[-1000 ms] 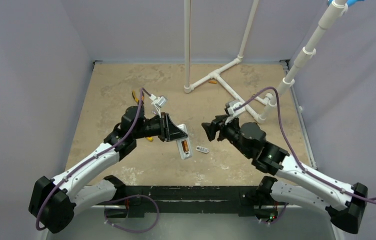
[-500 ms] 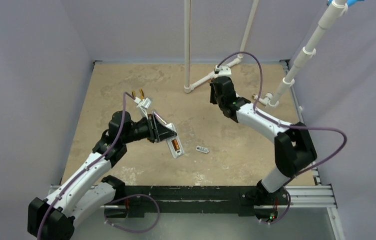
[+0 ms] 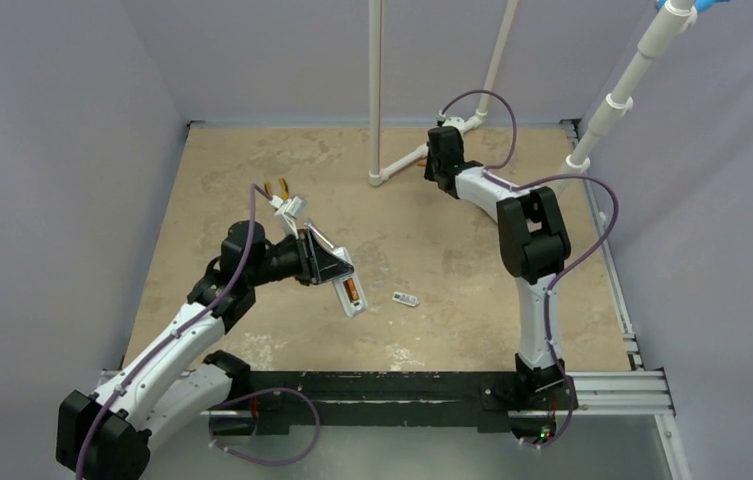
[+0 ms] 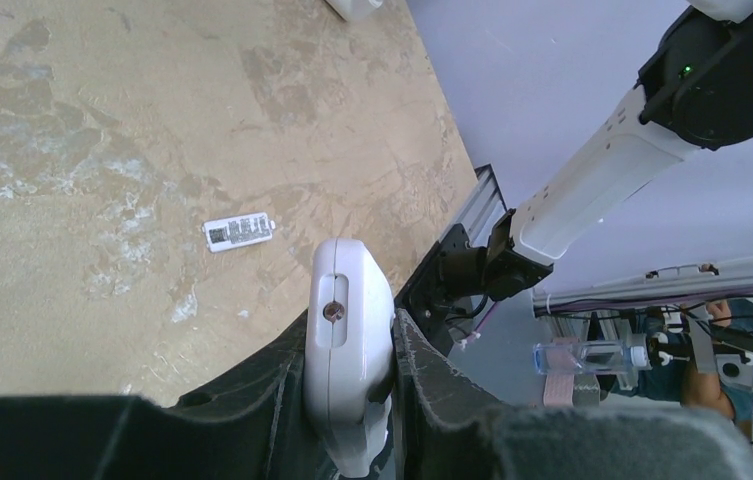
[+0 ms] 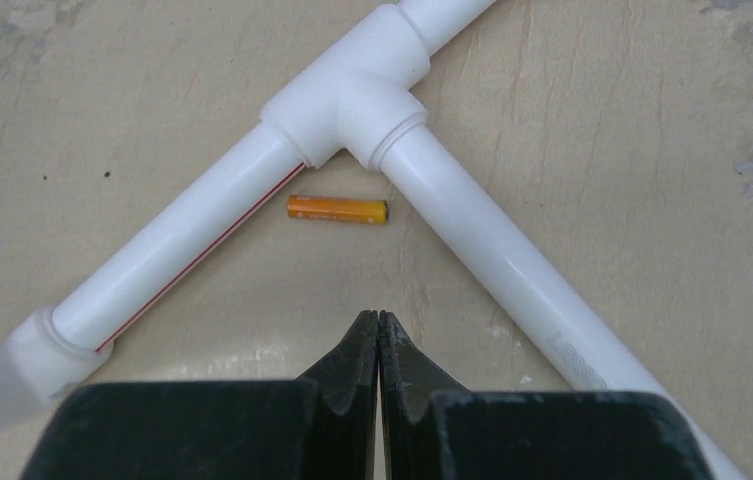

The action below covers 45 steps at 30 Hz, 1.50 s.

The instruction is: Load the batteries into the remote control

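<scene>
The left gripper [image 3: 330, 267] is clamped on the remote [image 4: 348, 335], fingers pressed against both long sides, holding it up off the table [image 3: 252, 160] over the middle-left area. From the top camera the back of the remote faces up and one orange battery [image 3: 351, 291] is sitting in the recess. In the left wrist view only the rounded white end of the remote sticks out between the fingers.

A small white plate [image 4: 239, 230] with printing on it lies flat on the table just to the right of the remote, not touching it.

The right arm is stretched out to the far side of the table. The right gripper [image 5: 379, 322] is fully closed, fingertips pressed together, with nothing between them. Just ahead of the tips is a loose battery [image 5: 338, 209], orange, lying flat on the table in the crook of the white pipe frame [image 5: 182, 240], right under the tee joint and between the two pipes branching off it. The tips are near it but not touching.

Some yellow-handled pliers [image 3: 276, 187] lie on the table beyond the left wrist.
</scene>
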### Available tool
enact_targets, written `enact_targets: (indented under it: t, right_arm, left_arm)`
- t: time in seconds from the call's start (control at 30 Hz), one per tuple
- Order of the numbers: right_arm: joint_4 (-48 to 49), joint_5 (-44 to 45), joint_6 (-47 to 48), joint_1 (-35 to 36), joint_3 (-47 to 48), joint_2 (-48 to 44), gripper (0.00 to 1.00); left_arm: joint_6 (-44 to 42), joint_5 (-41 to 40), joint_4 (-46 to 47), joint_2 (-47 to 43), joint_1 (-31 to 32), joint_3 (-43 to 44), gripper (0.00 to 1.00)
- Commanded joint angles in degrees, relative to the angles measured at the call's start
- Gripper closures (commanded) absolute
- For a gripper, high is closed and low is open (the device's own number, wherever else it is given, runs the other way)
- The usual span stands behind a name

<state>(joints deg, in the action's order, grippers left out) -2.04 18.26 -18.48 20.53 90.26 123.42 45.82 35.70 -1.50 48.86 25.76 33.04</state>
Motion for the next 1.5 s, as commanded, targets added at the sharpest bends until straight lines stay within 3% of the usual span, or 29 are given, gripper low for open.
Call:
enact_targets:
  t: [0.0, 0.67, 1.13, 1.47]
  right_arm:
    - [3.0, -0.2, -5.6, -0.8, 5.2, 0.9, 1.0]
    - [4.5, 2.7, -20.5, -2.8, 14.1, 11.0, 1.0]
    - [5.7, 2.4, -22.3, -2.9, 15.1, 13.3, 1.0]
    - [-1.7, -1.8, -23.4, -3.1, 24.0, 19.8, 1.0]
  left_arm:
    - [-1.0, 0.4, 1.6, 0.2, -0.4, 1.5, 1.0]
    - [-1.3, 0.3, -2.0, 1.3, -0.7, 3.4, 1.0]
    - [-1.5, 0.3, -2.1, 2.4, -1.0, 4.5, 1.0]
    - [-1.9, 0.3, -2.5, 2.6, -1.3, 4.4, 1.0]
